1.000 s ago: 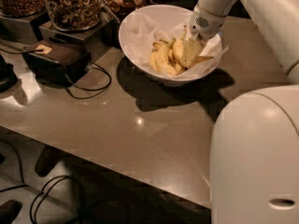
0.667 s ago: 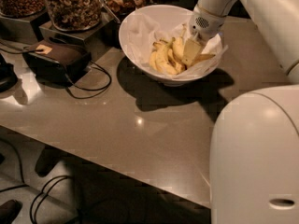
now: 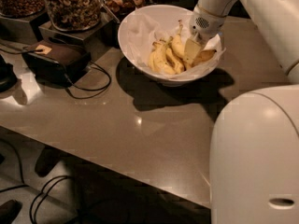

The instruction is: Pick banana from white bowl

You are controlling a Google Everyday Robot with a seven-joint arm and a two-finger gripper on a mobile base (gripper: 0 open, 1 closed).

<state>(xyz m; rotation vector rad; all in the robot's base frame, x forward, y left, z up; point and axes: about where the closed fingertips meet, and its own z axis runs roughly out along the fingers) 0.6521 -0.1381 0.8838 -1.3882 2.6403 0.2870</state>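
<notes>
The gripper [image 3: 191, 54] reaches into the white bowl [image 3: 135, 50] at the far edge of a glossy grey-brown counter [image 3: 140, 139], seemingly against the banana [image 3: 176, 45], which lies in the bowl beside a bunch [image 3: 159, 62]. Whether it holds anything, I cannot tell. Jars of nuts [image 3: 72, 6] fill the far left corner behind a dark box [image 3: 56, 59], and cables [image 3: 42, 204] cross the dim floor below the near edge.

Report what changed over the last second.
The gripper closed. The hand stays lowered inside the white bowl, against the banana, which has shifted slightly. The bunch beside it has shifted too; the nut jars and the black box are unmoved.
</notes>
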